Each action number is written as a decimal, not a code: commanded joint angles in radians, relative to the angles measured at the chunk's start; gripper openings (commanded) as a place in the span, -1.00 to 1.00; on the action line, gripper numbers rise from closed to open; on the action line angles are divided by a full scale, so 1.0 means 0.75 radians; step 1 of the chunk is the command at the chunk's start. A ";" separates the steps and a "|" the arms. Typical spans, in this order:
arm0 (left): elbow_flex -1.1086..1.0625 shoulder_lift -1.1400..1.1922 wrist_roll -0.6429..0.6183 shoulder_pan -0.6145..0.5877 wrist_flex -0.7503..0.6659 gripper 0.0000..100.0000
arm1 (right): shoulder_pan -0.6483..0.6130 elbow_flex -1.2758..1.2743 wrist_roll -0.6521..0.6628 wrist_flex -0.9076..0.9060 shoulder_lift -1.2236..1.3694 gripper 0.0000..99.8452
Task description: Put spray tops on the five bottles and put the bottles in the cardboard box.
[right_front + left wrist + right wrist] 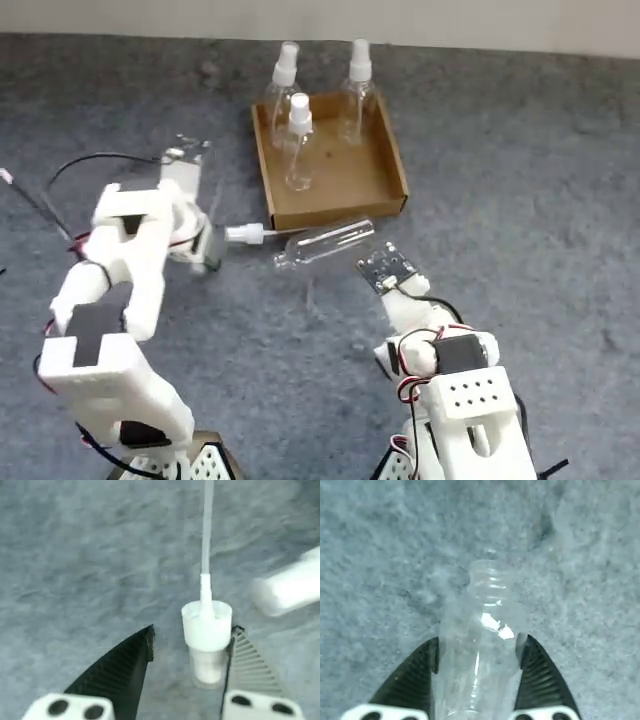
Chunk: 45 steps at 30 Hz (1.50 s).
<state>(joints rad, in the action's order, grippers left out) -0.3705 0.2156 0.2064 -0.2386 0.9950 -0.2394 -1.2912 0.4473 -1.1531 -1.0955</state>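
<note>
Light, thin, slick bottle [487, 595] clamped at body in right end effector [480, 641], squeeze mild. Stiff top [206, 625]: grab collar; left end effector [193, 631] open round it.

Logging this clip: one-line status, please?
box: three capped bottles | left gripper: open around spray top | right gripper: shut on uncapped bottle
</note>
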 commanded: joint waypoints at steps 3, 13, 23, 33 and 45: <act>0.050 -0.124 0.139 -0.197 -0.014 -0.64 | -0.005 0.005 -0.016 -0.005 -0.011 -0.99; 0.048 -0.306 0.039 -0.242 0.192 -0.64 | -0.005 0.005 -0.016 -0.005 -0.009 -0.99; 0.087 -0.058 -0.348 -0.140 0.141 -0.64 | 0.001 0.003 -0.016 -0.005 -0.009 -0.99; 0.294 0.073 -0.804 -0.015 0.340 -0.94 | 0.001 0.003 -0.016 -0.005 -0.007 -0.99; 0.347 -0.001 -0.892 0.193 0.604 -0.87 | 0.001 0.001 -0.016 -0.005 -0.007 -0.99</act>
<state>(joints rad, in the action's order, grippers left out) -0.1496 0.2816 -0.6299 -0.1711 1.4124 -0.2394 -1.2912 0.4473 -1.1531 -1.0955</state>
